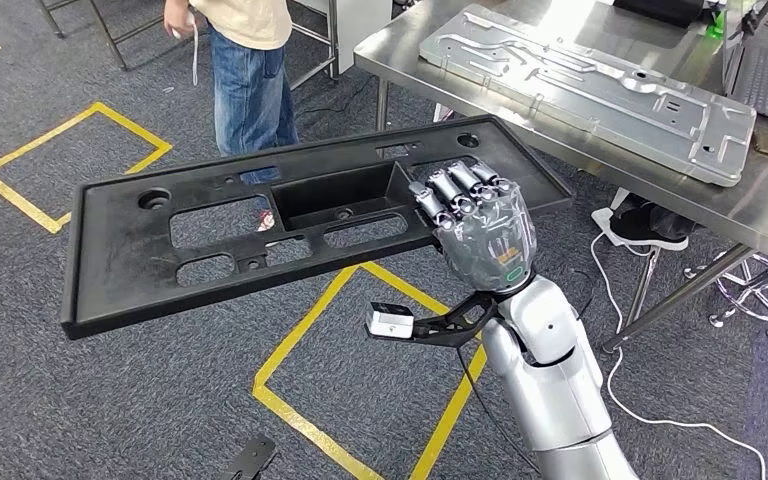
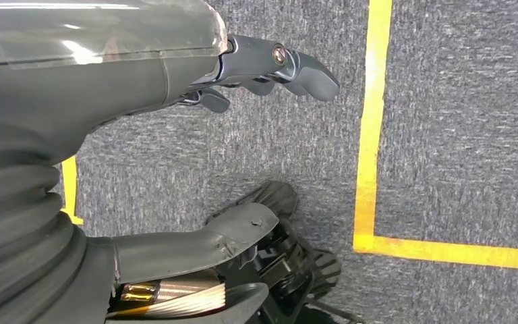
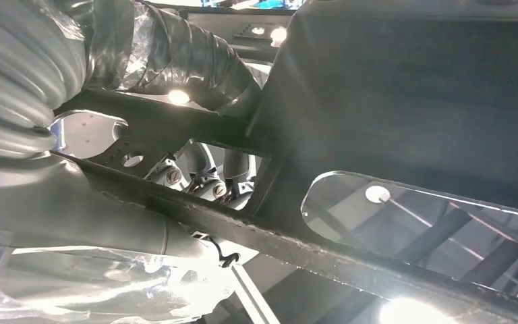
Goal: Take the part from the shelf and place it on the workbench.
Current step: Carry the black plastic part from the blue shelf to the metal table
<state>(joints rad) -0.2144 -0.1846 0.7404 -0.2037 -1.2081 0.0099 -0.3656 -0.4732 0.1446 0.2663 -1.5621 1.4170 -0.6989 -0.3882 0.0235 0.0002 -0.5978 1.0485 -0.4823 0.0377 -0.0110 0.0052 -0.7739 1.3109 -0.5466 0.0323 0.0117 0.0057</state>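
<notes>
**Beside the worktop, black panel held aloft**

Short of the steel worktop (image 1: 560, 150), the right hand (image 1: 480, 225) grips the long black plastic part (image 1: 160, 250) near its recessed middle, fingers curled over the near edge, holding it roughly level above the grey carpet (image 1: 110, 400). On the worktop lies a silver metal plate (image 1: 600, 85). Beyond the part stands a person in jeans (image 1: 250, 85). Down near the carpet's yellow tape lines (image 2: 371, 135), the left hand (image 2: 175, 74) hangs with fingers loosely extended, holding nothing.

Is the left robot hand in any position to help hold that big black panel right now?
Probably not as things stand. The left robot hand hangs low over the carpet, holding nothing, while the right robot hand alone grips the black panel, held up in the air.
</notes>
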